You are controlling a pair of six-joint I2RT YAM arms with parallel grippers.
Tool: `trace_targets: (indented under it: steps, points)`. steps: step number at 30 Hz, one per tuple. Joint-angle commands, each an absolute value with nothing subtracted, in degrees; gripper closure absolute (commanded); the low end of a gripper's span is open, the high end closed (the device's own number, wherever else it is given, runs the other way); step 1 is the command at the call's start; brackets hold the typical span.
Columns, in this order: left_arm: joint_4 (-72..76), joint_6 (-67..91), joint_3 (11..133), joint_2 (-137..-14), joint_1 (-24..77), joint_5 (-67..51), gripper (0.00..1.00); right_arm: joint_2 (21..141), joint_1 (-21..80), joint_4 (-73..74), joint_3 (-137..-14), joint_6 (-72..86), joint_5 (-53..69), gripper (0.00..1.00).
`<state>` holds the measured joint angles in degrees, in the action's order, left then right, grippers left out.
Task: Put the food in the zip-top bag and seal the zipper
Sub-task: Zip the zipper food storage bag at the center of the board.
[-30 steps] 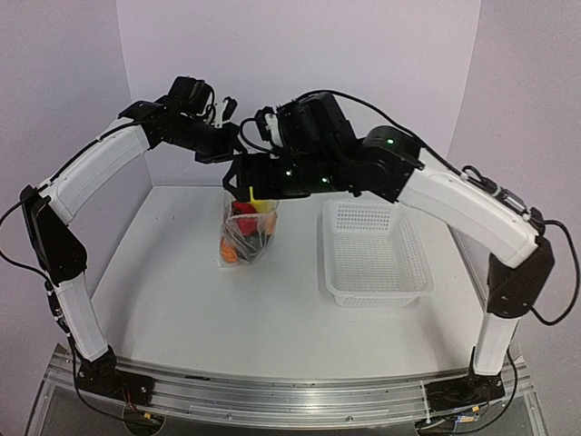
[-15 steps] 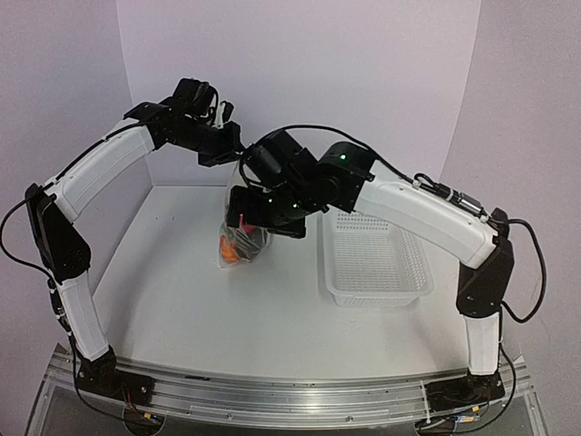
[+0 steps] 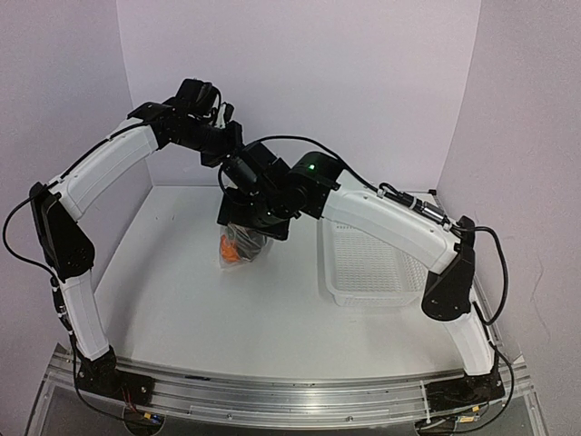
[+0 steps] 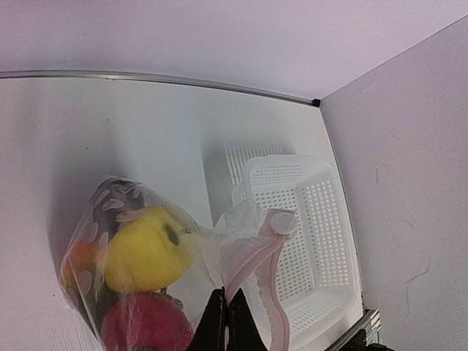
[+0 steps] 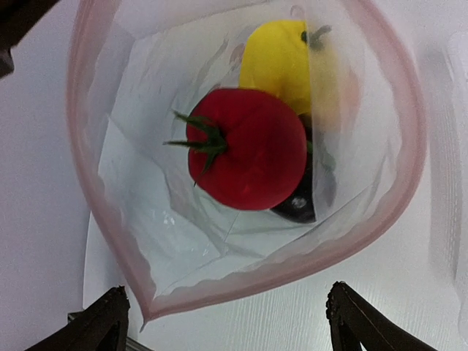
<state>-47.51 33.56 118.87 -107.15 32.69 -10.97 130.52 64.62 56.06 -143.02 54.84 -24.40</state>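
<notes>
I see the zip-top bag (image 5: 168, 248) upright, mouth up; left gripper (image 4: 225, 322) pinches its rim, right gripper (image 5: 230, 316) gapes wide above, basket (image 3: 377, 295) just right.

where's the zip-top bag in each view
Top external: zip-top bag left of centre, under the arms' wrists, white basket to its right.
Left wrist: bag lower left, basket to its right.
Right wrist: bag fills the frame, looking into its open mouth.
Shared landmark: yellow pepper inside, both wrist views.

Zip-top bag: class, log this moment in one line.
left gripper: shut on bag rim | right gripper: open above bag mouth | red toy, yellow toy: inside | zipper: unsealed
</notes>
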Motion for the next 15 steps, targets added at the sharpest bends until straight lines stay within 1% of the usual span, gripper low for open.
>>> trace_targets:
  steps: [1,4,6,8,13,15]
  points:
    - [-46.5,34.9,120.5,-106.3,32.9,-12.2,1.00,131.0,63.6,52.0,-145.2,51.0,-35.7,0.13]
    - [-46.5,35.2,119.2,-105.6,33.0,-12.9,1.00,132.2,62.8,49.4,-146.6,46.8,-35.1,0.22]
    - [-46.3,35.5,118.3,-105.3,33.0,-13.5,1.00,132.7,61.4,48.2,-145.9,47.3,-31.8,0.25]
    - [-45.9,35.6,118.3,-105.4,33.0,-14.0,1.00,133.3,60.5,47.6,-145.2,48.8,-28.9,0.25]
    - [-45.7,35.2,118.8,-106.0,33.0,-14.2,1.00,136.2,60.2,46.9,-147.1,49.8,-25.3,0.19]
    - [-45.5,35.2,118.5,-106.0,33.0,-14.8,1.00,137.1,59.9,46.7,-148.4,49.4,-24.2,0.22]
